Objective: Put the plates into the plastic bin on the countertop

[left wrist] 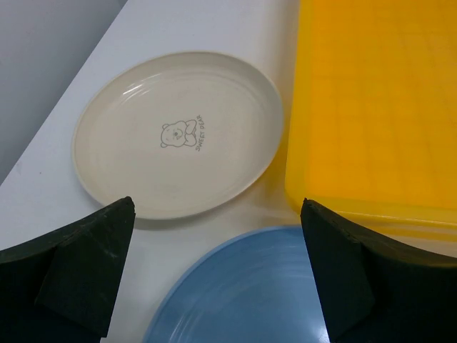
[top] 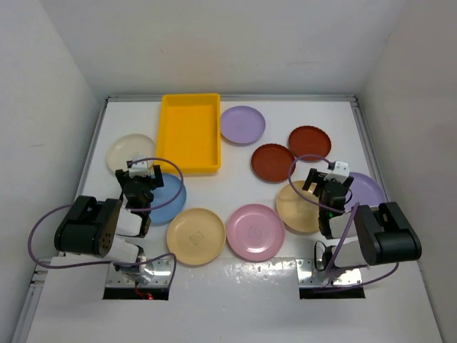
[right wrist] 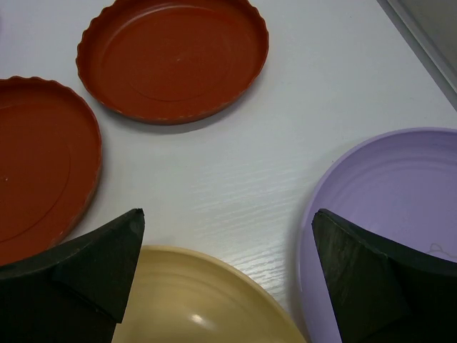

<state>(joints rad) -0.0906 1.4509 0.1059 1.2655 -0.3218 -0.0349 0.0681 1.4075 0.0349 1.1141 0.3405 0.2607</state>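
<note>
Left claw [top: 141, 171] hangs spread wide with nothing between its fingers, just off the near-left corner of the yellow bin [top: 189, 132]. The right claw [top: 328, 177] is splayed and empty too, well to the right of the bin and nearer the arms.

All nine plates lie flat on the white table [top: 235, 179], outside the bin. The bin's floor is bare and shows a faint grid. The plates are round, shallow and of like size.

The cream plate [left wrist: 178, 132] has a small bear and lettering printed in its middle. It lies just left of the bin's near-left corner, close to the wall. The blue plate [left wrist: 250, 286] sits just in front of that same corner, partly under the left claw.

Further toward the arms from the bin lie a tan plate [top: 196, 236] and, to its right, a pink plate [top: 255, 232]. Each has a faint mark in its centre.

A lilac plate [top: 242, 125] lies just right of the bin's far-right corner. Further right of the bin sit a dark red plate [right wrist: 175, 57] and a second dark red plate [right wrist: 36, 164]. Both have scalloped rims, and they lie just beside each other.

Below the right claw, a second tan plate [right wrist: 200, 300] and a second lilac plate [right wrist: 393, 200] lie close together. The lilac one is the farthest right of the bin.
</note>
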